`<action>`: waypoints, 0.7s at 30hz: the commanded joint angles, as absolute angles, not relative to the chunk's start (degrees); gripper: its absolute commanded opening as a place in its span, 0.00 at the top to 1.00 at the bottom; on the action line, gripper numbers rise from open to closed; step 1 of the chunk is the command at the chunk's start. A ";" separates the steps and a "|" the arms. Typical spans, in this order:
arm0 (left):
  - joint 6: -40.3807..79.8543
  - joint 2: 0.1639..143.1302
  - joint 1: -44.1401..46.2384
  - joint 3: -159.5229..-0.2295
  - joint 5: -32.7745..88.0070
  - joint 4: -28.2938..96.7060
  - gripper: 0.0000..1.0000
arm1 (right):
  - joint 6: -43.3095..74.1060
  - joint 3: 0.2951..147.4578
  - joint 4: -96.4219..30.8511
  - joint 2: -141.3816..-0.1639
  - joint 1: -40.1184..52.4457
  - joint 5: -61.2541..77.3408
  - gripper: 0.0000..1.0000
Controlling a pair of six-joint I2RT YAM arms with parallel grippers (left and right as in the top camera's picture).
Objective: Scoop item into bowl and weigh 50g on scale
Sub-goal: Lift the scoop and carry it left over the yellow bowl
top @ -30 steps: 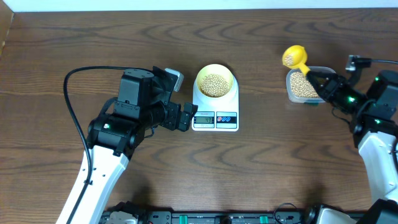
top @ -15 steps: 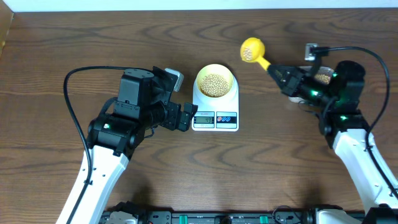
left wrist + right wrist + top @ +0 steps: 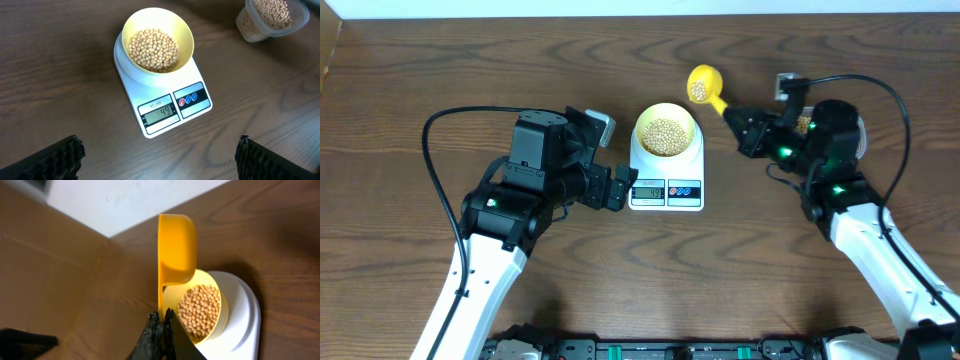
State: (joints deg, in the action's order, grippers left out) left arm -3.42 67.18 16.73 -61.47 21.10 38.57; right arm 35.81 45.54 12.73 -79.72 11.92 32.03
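The right gripper point(image 3: 734, 114) had its fingers point(image 3: 161, 330) pressed together on the thin handle of the yellow scoop point(image 3: 702, 84). The left gripper point(image 3: 620, 187) hung at the 9 o'clock edge of the scale point(image 3: 137, 92), its fingers point(image 3: 50, 160) spread wide, holding and touching nothing. The scoop carried a few beans in its round head. Seen from overhead, its long axis ran from the clamped handle at 4 o'clock up to the head at 10 o'clock. The head hung at about 1 o'clock of the bowl point(image 3: 187, 37), near its rim. The right wrist view showed the scoop edge-on above the bowl. The pale yellow bowl sat on the 12 o'clock end of the white scale, which lay near the middle of the wooden counter point(image 3: 440, 60). The bowl held a mound of small round tan beans point(image 3: 152, 49). The scale's long axis ran from 12 to 6 o'clock in the overhead view, with its display reading 49 and three round buttons at the 6 o'clock edge. A clear tub point(image 3: 250, 30) of more beans stood at 3 o'clock of the scale, well apart from it.
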 commanded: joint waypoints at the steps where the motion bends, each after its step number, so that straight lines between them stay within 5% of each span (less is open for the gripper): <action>1: -3.99 67.35 16.84 -61.34 21.61 38.50 0.01 | 27.75 45.63 12.88 -81.28 14.76 30.33 0.99; 21: -3.99 67.35 16.86 -61.36 21.61 38.50 0.01 | 11.40 45.63 12.23 -81.78 18.92 28.36 0.99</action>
State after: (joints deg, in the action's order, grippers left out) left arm -3.42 67.18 16.73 -61.47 21.10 38.57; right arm 15.79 45.54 12.05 -81.38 17.82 28.62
